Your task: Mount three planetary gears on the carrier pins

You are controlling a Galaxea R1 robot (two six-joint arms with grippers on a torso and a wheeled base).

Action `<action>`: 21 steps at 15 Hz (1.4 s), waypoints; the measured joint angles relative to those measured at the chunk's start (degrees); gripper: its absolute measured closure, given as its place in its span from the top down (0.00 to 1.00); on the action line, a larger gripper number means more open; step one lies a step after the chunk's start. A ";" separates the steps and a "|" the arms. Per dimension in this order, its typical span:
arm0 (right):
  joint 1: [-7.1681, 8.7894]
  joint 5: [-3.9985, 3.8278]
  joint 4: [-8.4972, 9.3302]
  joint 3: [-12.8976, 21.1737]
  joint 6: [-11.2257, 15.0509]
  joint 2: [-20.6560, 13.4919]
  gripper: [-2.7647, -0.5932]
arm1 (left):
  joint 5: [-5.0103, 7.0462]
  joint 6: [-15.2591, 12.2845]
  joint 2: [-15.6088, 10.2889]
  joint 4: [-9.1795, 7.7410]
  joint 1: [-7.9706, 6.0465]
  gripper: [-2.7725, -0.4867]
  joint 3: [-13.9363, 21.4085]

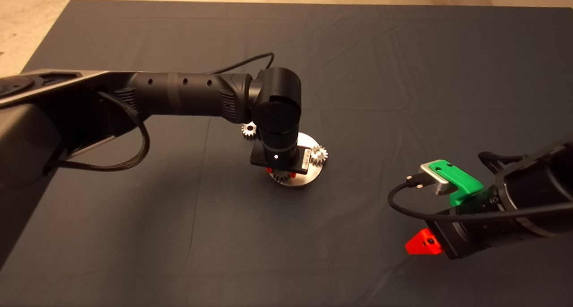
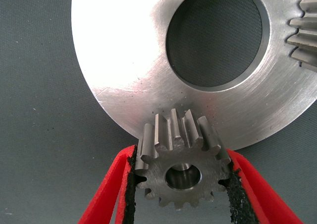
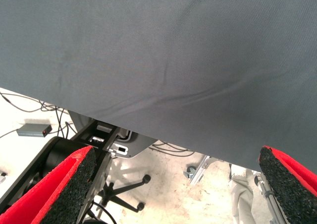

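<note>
We grip one planetary gear (image 2: pixel 181 170) between our left gripper's (image 2: pixel 181 184) pads at the carrier disc's (image 2: pixel 124 60) lower rim, its bore apparently over a pin. Another gear (image 1: pixel 318 155) sits mounted; the third (image 1: pixel 249 130) waits beside the disc. Our right gripper (image 3: pixel 176 184) idles lower right, fingers spread.

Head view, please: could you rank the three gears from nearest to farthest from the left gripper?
1. The gear in the left gripper, held over the disc's near rim.
2. The gear on the disc's right side.
3. The gear on the mat, beyond the disc.
</note>
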 joint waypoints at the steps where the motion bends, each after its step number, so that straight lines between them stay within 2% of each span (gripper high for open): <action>1: 0.00 0.00 -0.02 0.00 0.00 0.00 0.86 | 0.00 0.02 0.00 -0.02 0.00 0.25 -0.02; 7: 0.00 0.00 -0.02 0.00 0.00 0.00 0.86 | 0.02 0.05 0.00 0.20 -0.05 0.36 -0.07; 8: 0.00 0.00 -0.02 0.00 0.00 0.00 0.86 | 0.02 0.07 0.00 0.20 -0.05 0.41 -0.07; 11: 0.00 0.00 -0.02 0.00 0.00 -0.02 0.86 | 0.01 0.32 0.00 0.18 -0.43 0.43 -0.07; 12: 0.00 0.00 -0.02 0.00 0.00 -0.02 0.86 | 0.02 0.40 0.00 0.20 -0.54 0.48 -0.07; 18: 0.00 0.00 -0.02 0.00 0.00 0.02 0.86 | 0.02 1.12 -0.09 0.17 -0.51 0.62 -0.13; 21: 0.00 0.00 -0.02 0.00 0.00 0.02 0.86 | 0.02 1.36 -0.95 0.18 -0.53 0.68 -0.79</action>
